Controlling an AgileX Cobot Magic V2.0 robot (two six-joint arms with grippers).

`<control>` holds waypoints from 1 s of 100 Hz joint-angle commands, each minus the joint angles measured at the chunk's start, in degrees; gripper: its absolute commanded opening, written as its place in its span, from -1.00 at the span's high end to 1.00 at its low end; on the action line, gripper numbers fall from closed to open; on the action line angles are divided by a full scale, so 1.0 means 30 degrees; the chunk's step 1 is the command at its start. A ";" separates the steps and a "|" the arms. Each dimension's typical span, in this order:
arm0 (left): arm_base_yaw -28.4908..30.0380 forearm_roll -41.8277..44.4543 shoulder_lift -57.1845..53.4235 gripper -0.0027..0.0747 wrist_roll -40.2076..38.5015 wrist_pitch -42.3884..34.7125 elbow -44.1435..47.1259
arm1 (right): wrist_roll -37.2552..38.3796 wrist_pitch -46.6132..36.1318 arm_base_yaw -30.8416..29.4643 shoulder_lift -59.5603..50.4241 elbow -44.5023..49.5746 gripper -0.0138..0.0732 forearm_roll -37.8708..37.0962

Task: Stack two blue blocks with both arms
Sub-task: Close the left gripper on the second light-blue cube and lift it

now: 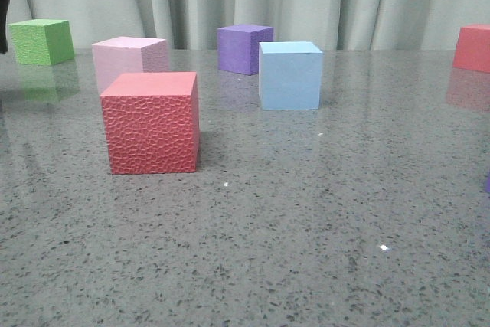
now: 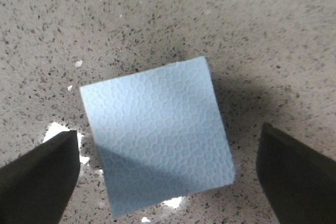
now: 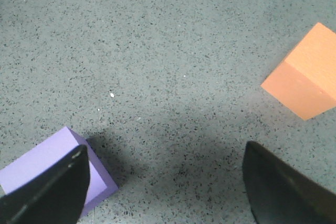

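Note:
One pale blue block (image 1: 289,74) stands on the table right of centre, in front of the darker purple cube (image 1: 243,48). In the left wrist view a pale blue block with a pebbled top (image 2: 157,135) lies on the speckled table. My left gripper (image 2: 169,136) is open above it, one dark finger (image 2: 37,182) on each side, neither touching it. I cannot tell if it is the same block as in the front view. My right gripper (image 3: 167,148) is open and empty over bare table. Only part of one gripper shows in the front view.
A red textured cube (image 1: 151,122) stands front left, a pale pink cube (image 1: 130,57) behind it, a green cube (image 1: 42,40) far left, a red cube (image 1: 472,47) far right. In the right wrist view a purple cube (image 3: 39,163) lies by one finger and an orange block (image 3: 304,80) lies farther off.

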 commanded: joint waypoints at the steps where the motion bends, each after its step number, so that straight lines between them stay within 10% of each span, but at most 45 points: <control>1: -0.0143 0.0291 -0.0594 -0.72 -0.0294 -0.0509 -0.0488 | -0.0145 -0.1010 0.0004 -0.0184 -0.0447 -0.68 -0.0236; 65: -0.0143 0.0546 0.0226 -0.68 -0.0483 -0.1019 -0.0488 | -0.0145 -0.0993 0.0004 -0.0184 -0.0447 -0.68 -0.0236; 100: -0.0143 0.0873 0.0226 -0.05 -0.0483 -0.1054 -0.0488 | -0.0145 -0.1012 0.0004 -0.0184 -0.0447 -0.68 -0.0236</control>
